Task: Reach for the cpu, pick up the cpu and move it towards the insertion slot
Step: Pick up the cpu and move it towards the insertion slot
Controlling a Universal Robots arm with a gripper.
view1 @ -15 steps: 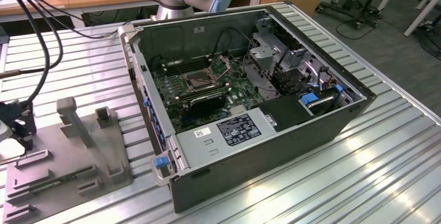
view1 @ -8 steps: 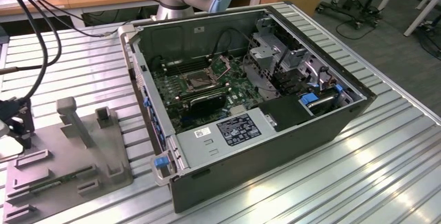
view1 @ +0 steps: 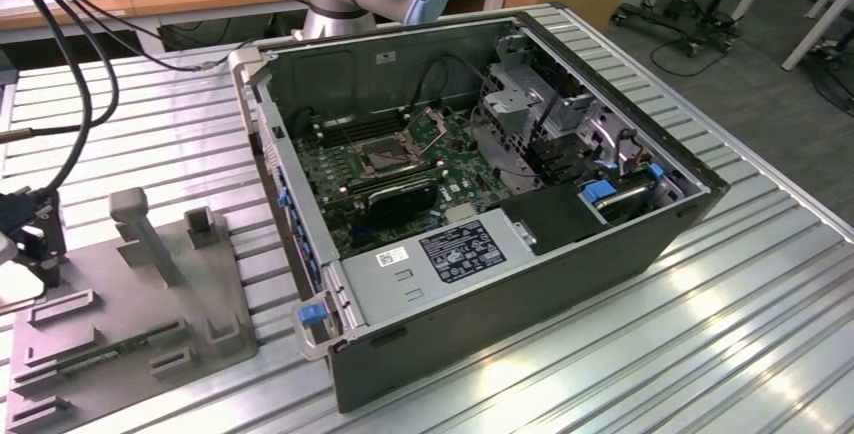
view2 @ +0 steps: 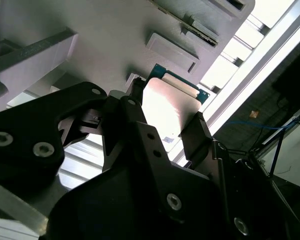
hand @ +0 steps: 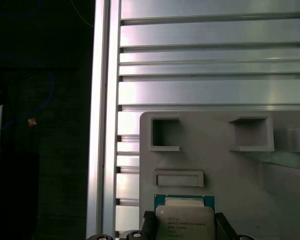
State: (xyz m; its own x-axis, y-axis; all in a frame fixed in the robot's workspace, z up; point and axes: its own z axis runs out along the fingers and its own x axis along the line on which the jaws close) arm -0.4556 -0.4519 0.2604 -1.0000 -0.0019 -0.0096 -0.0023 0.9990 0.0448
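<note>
The jaws look closed on opposite edges of the cpu (hand: pixel 184 225) at the grey tray (hand: pixel 215 160), so a level, straight lift should stop it slipping.

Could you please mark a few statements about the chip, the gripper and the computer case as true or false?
1. The chip sits between the fingers of the gripper. True.
2. The chip is in the socket. False: it is at the grey tray, outside the computer case.
3. The computer case lies open on the table. True.
4. The grey tray is on the exterior view's right of the computer case. False: it is on the left.
</note>
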